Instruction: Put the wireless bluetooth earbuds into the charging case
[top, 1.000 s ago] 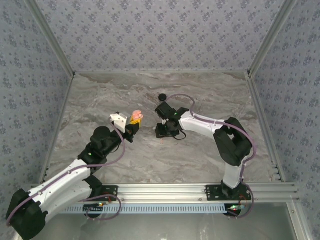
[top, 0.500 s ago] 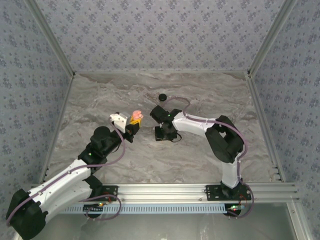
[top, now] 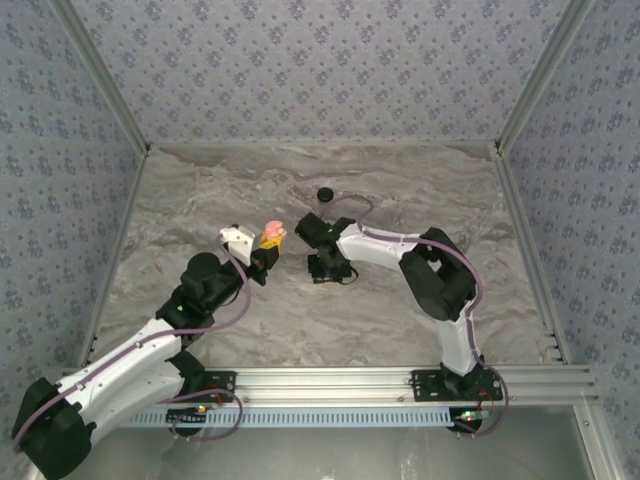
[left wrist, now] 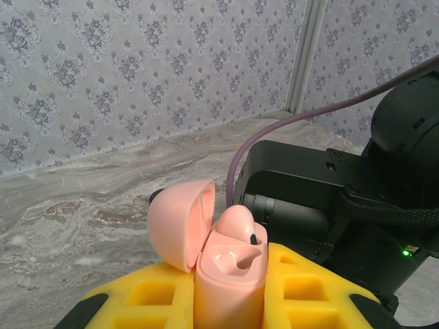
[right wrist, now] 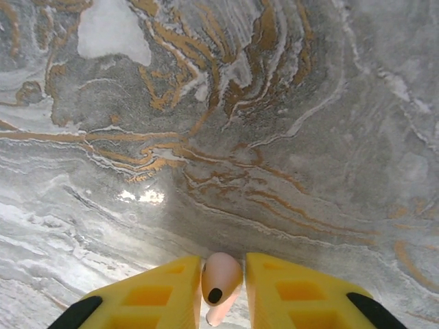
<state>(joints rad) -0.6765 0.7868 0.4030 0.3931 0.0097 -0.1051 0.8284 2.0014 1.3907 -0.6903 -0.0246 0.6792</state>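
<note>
I see the small, round, salmon-pink charging case [left wrist: 230, 291] standing upright with its hinged lid [left wrist: 180, 223] swung open. It is clamped between the yellow fingers [left wrist: 302, 291] of my left gripper [left wrist: 230, 274], held up off the grey marble-patterned tabletop [right wrist: 309, 137], left of centre. A pink earbud [left wrist: 236, 225] with a small black spot sits in the case's far socket, and the near socket [left wrist: 230, 260] shows bare. The second earbud [right wrist: 221, 282], a tiny pink piece with a black oval tip, is pinched between the yellow fingers [right wrist: 158, 295] of my right gripper [right wrist: 223, 274], close over the tabletop. On the overhead camera the two grippers are near each other but apart. A black round puck [top: 324, 193] lies on the table farther back.
</note>
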